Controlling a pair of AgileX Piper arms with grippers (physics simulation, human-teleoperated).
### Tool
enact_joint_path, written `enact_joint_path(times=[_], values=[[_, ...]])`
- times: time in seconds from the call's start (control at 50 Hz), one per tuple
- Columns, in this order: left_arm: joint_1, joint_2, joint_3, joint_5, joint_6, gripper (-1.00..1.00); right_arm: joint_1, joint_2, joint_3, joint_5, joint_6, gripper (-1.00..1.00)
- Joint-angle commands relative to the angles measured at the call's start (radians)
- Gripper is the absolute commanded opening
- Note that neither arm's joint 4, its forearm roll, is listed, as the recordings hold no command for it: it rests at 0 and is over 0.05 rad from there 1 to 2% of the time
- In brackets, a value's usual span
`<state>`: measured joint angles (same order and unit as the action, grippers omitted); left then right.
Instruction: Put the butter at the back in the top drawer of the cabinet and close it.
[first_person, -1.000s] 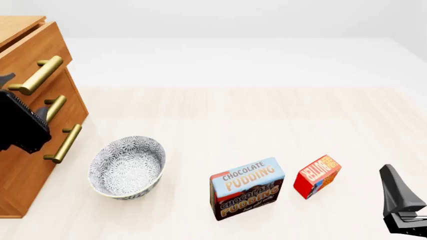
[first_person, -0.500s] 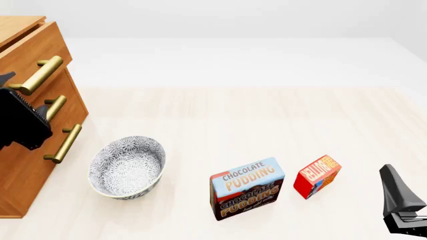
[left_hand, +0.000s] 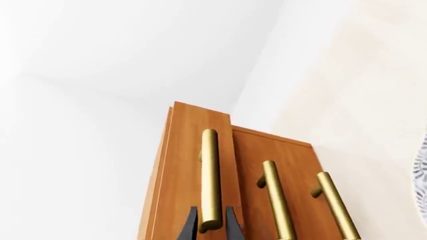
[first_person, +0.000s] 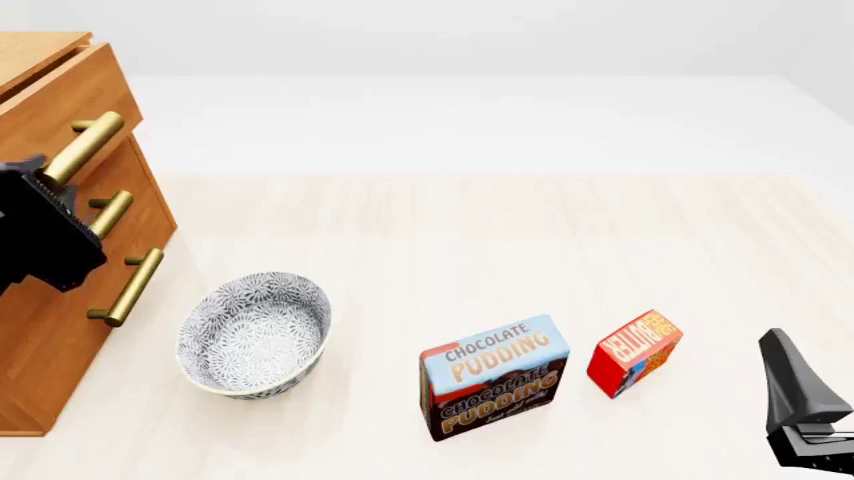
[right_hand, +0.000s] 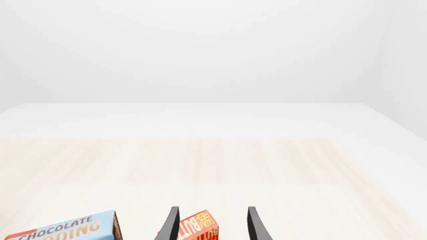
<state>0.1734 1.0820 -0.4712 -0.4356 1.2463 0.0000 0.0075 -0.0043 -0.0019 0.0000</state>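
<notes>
One cabinet (first_person: 54, 300), three brass handles (first_person: 83, 147), one bowl (first_person: 254, 337), two boxes (first_person: 494, 378).

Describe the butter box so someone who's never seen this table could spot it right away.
Start at the wooden cabinet on the table's left and look across, past the patterned bowl, to the two boxes near the front. The butter is the right-hand one, small and red, unlike the bigger blue-and-brown chocolate pudding box beside it.

Butter (first_person: 635, 351): small red box, orange and blue panels, white lettering, lying flat on counter (first_person: 534, 240), near right, skewed diagonally, just right of the pudding box but apart. Cabinet (first_person: 54, 300): medium-brown wood, far left, three stacked drawers with brass bar handles. Top drawer (first_person: 60, 100): plain wood front, pulled out slightly past the two lower fronts, handle (left_hand: 210, 177) between black fingertips.
</notes>
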Motion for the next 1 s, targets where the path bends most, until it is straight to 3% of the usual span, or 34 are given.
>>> enact_joint_path(times=[0.02, 0.5, 1.0], values=[[-0.009, 0.019, -0.002, 0.009, -0.003, -1.0, 0.0, 0.0, 0.0, 0.0, 0.0, 1.0], [-0.05, -0.031, -0.008, 0.06, -0.014, -1.0, 0.0, 0.0, 0.0, 0.0, 0.0, 1.0], [-0.11, -0.034, -0.002, 0.09, -0.069, -1.0, 0.0, 0.0, 0.0, 0.0, 0.0, 1.0]])
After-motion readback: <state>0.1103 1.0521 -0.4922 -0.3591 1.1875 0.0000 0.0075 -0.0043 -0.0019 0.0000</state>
